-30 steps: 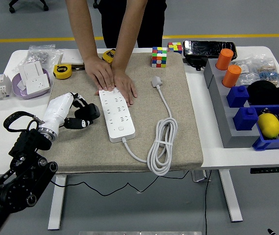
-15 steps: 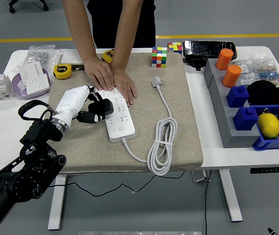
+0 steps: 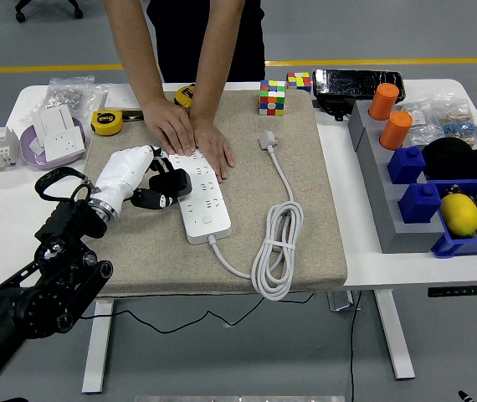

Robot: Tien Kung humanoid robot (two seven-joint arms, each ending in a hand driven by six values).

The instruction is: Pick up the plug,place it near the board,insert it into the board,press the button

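My left hand [image 3: 142,180] is closed around the black plug [image 3: 171,184] beside the power strip [image 3: 198,194]; if the prongs miss the holes, it can jam.

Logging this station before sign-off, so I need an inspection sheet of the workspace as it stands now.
Surface: white table with a beige mat.
Job's things: black plug held at the left edge of the white power strip.
Clutter: tape measure, puzzle cube, orange cups, lemon, blue bins.
Grippers: left hand grips the plug; right not in view.
Cables: the strip's white cord lies coiled on the mat.
Surroundings: a person's hands press on the strip's far end.
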